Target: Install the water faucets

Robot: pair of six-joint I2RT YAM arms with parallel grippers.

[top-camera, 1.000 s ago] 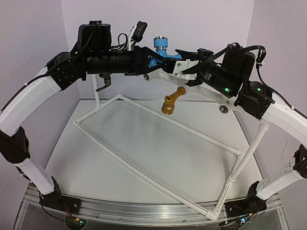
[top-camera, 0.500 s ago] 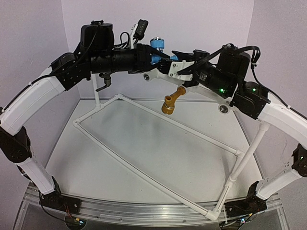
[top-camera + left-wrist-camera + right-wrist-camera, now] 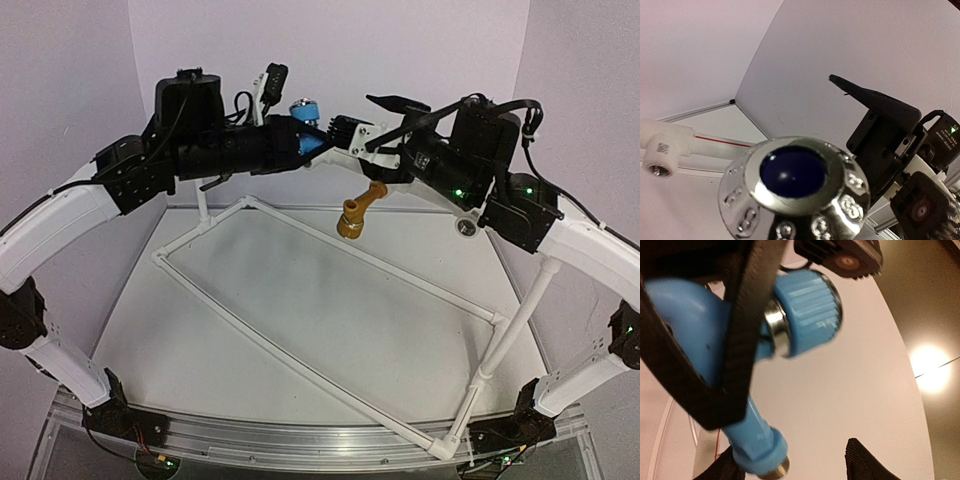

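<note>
High above the table, the blue water faucet (image 3: 306, 118) is clamped in my shut left gripper (image 3: 300, 142). In the right wrist view its blue body (image 3: 695, 325), ribbed knob (image 3: 807, 302) and threaded end (image 3: 774, 466) show, with the left gripper's black fingers (image 3: 742, 335) wrapped round the body. My right gripper (image 3: 357, 115) stands open just right of the faucet, and its fingertips (image 3: 865, 462) do not touch it. The knob's chrome cap (image 3: 792, 175) fills the lower middle of the left wrist view. The mustard-yellow faucet (image 3: 360, 210) sits on the white pipe frame (image 3: 300, 365).
The pipe frame lies across the table with an upright pipe (image 3: 520, 315) at the right and another at the back left. A dark fitting (image 3: 213, 181) hangs by the back-left upright. A white socket fitting (image 3: 660, 152) shows in the left wrist view.
My right gripper has opened and let go of the blue faucet. The left gripper has closed on it and carried it a little leftward, away from the right fingers.
</note>
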